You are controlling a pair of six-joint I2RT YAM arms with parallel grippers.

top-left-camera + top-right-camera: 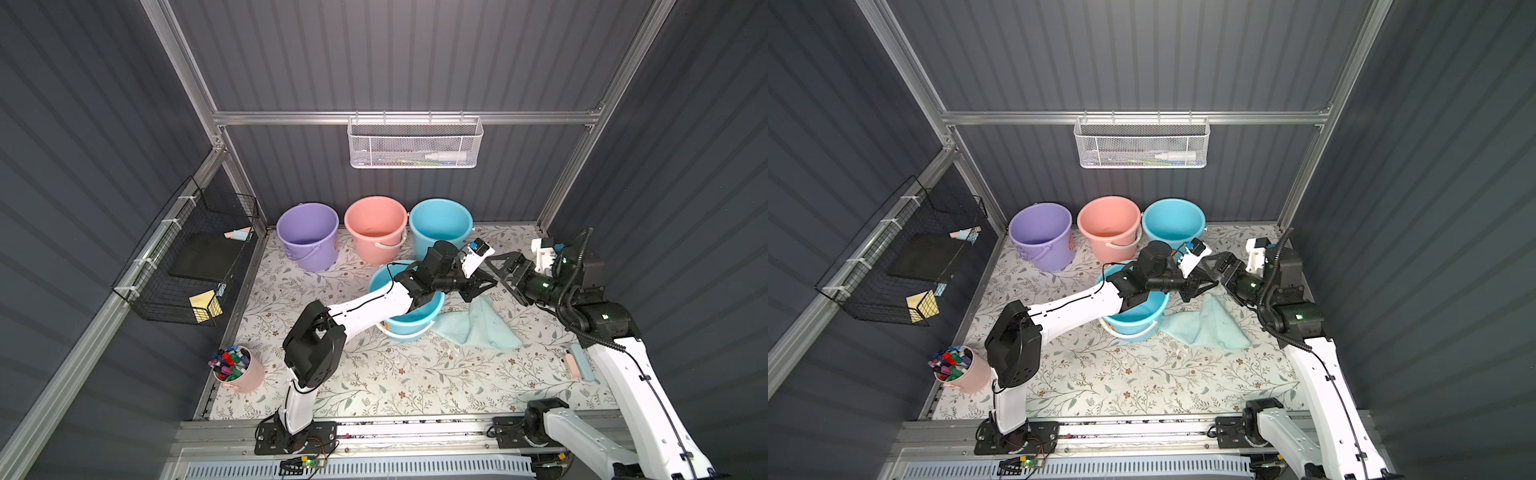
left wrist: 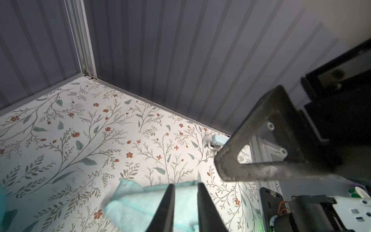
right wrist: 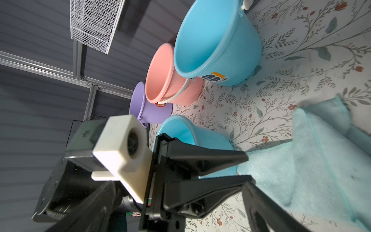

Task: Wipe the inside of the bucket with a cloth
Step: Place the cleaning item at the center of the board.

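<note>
L arm (image 1: 365, 305) bars blue bucket (image 1: 409, 332) mouth, frame centre. L gripper (image 1: 482, 291), R gripper (image 1: 505, 281) crowd close together just right of it, over cloth (image 1: 486, 328). Mat (image 1: 415, 382) lower centre open; marker cup (image 1: 241, 370) lower left.

The purple bucket (image 1: 307, 226), the pink bucket (image 1: 376, 222), the back blue bucket (image 1: 440, 222) and the middle blue bucket (image 1: 419, 318) are smooth plastic with a soft shine. The cloth (image 1: 486, 326) is soft and fluffy. The table (image 1: 415, 374) has a flat, dull flowered cover, maybe paper or plastic film. The walls (image 1: 374, 54) are dull, ribbed panels. The frame bars (image 1: 291, 117) are bright bare metal. The white basket (image 1: 415, 141) is fine mesh, and the black basket (image 1: 166, 297) is thin wire, neither one shiny.
</note>
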